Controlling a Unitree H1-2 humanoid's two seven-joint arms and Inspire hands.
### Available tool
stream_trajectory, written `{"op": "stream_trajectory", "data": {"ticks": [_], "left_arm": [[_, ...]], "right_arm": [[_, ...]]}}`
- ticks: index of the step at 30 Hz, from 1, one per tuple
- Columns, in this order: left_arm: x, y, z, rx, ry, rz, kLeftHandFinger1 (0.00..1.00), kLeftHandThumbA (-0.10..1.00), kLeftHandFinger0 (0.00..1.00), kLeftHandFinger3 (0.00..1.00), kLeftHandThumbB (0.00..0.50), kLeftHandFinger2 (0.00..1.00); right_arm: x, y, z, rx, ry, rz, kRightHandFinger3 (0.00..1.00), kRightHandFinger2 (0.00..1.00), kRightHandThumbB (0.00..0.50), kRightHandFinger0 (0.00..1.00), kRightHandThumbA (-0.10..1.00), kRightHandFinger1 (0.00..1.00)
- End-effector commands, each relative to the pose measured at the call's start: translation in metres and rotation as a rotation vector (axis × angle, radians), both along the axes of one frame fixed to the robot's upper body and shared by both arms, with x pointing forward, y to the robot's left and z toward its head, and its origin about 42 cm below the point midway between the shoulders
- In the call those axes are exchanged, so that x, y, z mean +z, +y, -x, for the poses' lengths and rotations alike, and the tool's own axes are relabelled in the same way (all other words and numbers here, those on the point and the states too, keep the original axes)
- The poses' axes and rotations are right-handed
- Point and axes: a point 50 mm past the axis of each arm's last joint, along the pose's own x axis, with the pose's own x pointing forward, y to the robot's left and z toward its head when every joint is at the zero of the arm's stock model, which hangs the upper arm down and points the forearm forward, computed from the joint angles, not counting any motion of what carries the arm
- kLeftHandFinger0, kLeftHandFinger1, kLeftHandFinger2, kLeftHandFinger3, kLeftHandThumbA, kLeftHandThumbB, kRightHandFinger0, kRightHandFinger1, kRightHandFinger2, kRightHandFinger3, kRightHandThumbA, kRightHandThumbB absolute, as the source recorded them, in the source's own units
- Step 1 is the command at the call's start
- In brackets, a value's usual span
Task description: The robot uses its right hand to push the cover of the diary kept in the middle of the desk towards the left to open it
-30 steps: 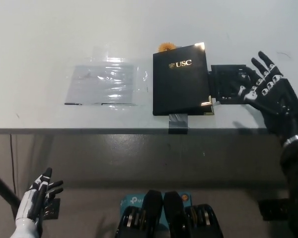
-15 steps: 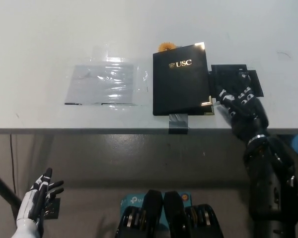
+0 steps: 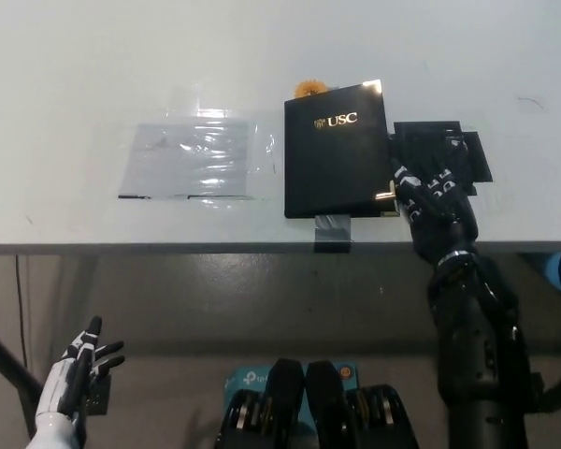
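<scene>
A black diary (image 3: pixel 337 150) with gold "USC" lettering lies shut in the middle of the white desk (image 3: pixel 75 75). My black right hand (image 3: pixel 432 198) is at the diary's lower right corner, fingers spread and pointing up, its fingertips (image 3: pixel 399 177) against the cover's right edge. The black forearm rises from below the desk's front edge. My white left hand (image 3: pixel 70 379) rests open at the lower left, below the desk, far from the diary.
A clear plastic sheet (image 3: pixel 192 157) lies left of the diary. A black flat pad (image 3: pixel 439 142) lies right of it, partly under my right hand. An orange object (image 3: pixel 308 88) peeks out behind the diary. Grey tape (image 3: pixel 332 229) sits at the desk's front edge.
My right hand has swung from the far right, over the black pad, in to the diary's lower right corner, and the forearm now stands below it. The diary stays shut.
</scene>
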Motion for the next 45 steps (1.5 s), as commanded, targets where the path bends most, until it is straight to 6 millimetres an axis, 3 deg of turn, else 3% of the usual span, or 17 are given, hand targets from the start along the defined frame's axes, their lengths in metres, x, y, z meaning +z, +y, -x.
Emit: {"op": "stream_trajectory", "data": {"ticks": [1,9,11,13,17,20,30,34,36,39,41,43,45], "left_arm": [[0.005,-0.002,0.0,-0.002,-0.028,-0.012,0.77,0.86,1.0,0.95,0.224,0.75],[0.004,-0.001,0.001,-0.008,-0.029,-0.009,0.79,0.89,1.0,0.97,0.223,0.76],[0.006,-0.001,-0.002,-0.007,-0.026,-0.013,0.78,0.89,1.0,0.96,0.244,0.76],[0.006,-0.001,-0.002,-0.01,-0.032,-0.023,0.76,0.9,1.0,0.93,0.255,0.73],[0.004,-0.002,-0.001,-0.007,-0.027,-0.021,0.75,0.9,0.99,0.92,0.275,0.72],[0.006,-0.004,-0.002,-0.011,-0.025,-0.022,0.74,0.88,0.97,0.94,0.246,0.73],[0.006,-0.007,-0.002,-0.027,-0.026,-0.023,0.76,0.88,0.98,0.94,0.249,0.75],[0.006,-0.008,-0.002,-0.029,-0.018,-0.024,0.78,0.87,0.99,0.93,0.247,0.75],[0.005,-0.009,-0.001,-0.036,-0.019,-0.03,0.79,0.88,1.0,0.94,0.237,0.77],[0.006,-0.009,-0.003,-0.043,-0.016,-0.034,0.8,0.89,1.0,0.95,0.243,0.78],[0.006,-0.01,-0.005,-0.042,-0.013,-0.027,0.8,0.89,1.0,0.95,0.247,0.79],[0.006,-0.011,-0.005,-0.042,-0.014,-0.035,0.76,0.89,0.99,0.92,0.243,0.75],[0.005,-0.011,-0.004,-0.04,-0.008,-0.039,0.75,0.88,0.98,0.9,0.232,0.74]], "right_arm": [[0.027,0.028,-0.013,0.019,-0.063,-0.017,1.0,1.0,0.195,1.0,0.83,1.0],[0.05,0.06,-0.025,0.083,-0.082,0.012,1.0,0.98,0.217,0.92,0.82,0.96],[0.054,0.067,-0.026,0.097,-0.09,0.017,1.0,0.96,0.23,0.87,0.8,0.94],[0.056,0.076,-0.026,0.115,-0.092,0.019,1.0,0.96,0.216,0.89,0.8,0.95],[0.055,0.087,-0.022,0.148,-0.085,0.056,1.0,0.98,0.211,0.89,0.84,0.96],[0.046,0.101,-0.014,0.173,-0.061,0.054,1.0,0.96,0.17,0.87,0.83,0.94],[0.035,0.126,0.002,0.23,-0.065,0.062,1.0,0.99,0.183,0.91,0.82,0.97],[0.05,0.136,0.003,0.252,-0.105,0.079,1.0,0.97,0.191,0.92,0.82,0.95],[0.06,0.141,0.004,0.27,-0.134,0.091,1.0,0.97,0.235,0.9,0.83,0.95],[0.076,0.149,0.002,0.293,-0.181,0.123,1.0,0.96,0.258,0.85,0.83,0.93],[0.084,0.153,0.003,0.308,-0.207,0.137,1.0,0.95,0.253,0.82,0.84,0.91],[0.092,0.162,0.004,0.346,-0.274,0.192,1.0,0.99,0.197,0.86,0.9,0.94],[0.094,0.166,0.006,0.352,-0.282,0.198,1.0,0.99,0.209,0.85,0.89,0.93]]}}
